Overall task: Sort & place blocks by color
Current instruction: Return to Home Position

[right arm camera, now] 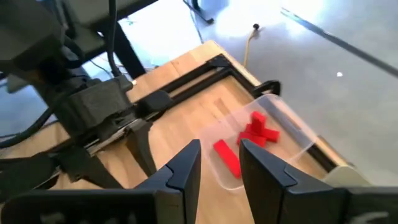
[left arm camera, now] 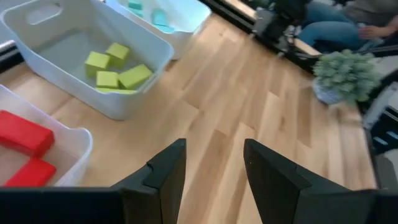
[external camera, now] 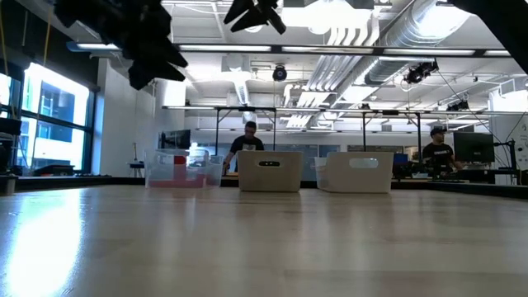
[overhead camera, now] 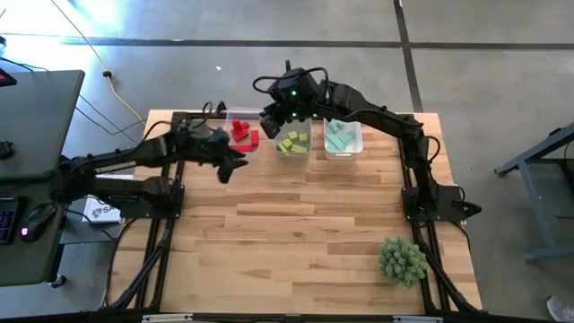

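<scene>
1. High view: we've got red blocks (overhead camera: 244,135), green blocks (overhead camera: 293,142) and teal blocks (overhead camera: 338,136), each colour in its own bin (overhead camera: 361,140), upper middle. Sorting looks done to us.
2. Low view: both arms hang along the top edge, well off the wood.
3. Left wrist view: left gripper (left arm camera: 214,171) at bottom centre, fingers apart, nothing held.
4. Right wrist view: right gripper (right arm camera: 219,165) is parted and empty too, with the reds just beyond it.

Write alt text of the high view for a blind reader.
On a table, three bins along the top edge hold red blocks, yellow-green blocks and teal blocks. The left gripper and right gripper hover by the red ones; a fake plant stands lower right.
</scene>
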Controlling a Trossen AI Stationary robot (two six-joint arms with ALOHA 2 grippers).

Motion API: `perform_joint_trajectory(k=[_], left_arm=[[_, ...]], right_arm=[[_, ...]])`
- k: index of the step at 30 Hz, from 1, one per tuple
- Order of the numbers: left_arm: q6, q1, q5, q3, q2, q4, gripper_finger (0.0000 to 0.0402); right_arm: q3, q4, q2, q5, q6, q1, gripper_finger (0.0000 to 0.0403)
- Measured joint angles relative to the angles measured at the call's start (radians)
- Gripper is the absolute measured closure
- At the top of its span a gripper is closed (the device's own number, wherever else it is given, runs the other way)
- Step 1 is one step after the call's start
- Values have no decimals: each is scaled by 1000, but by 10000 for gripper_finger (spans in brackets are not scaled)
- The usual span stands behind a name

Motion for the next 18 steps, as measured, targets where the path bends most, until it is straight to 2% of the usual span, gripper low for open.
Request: perform_joint_trajectory(k=[18], left_arm=[[-17,-191,-4,-366,-411,242,252]], right_arm=[[0,56,0,23,73,181,304]])
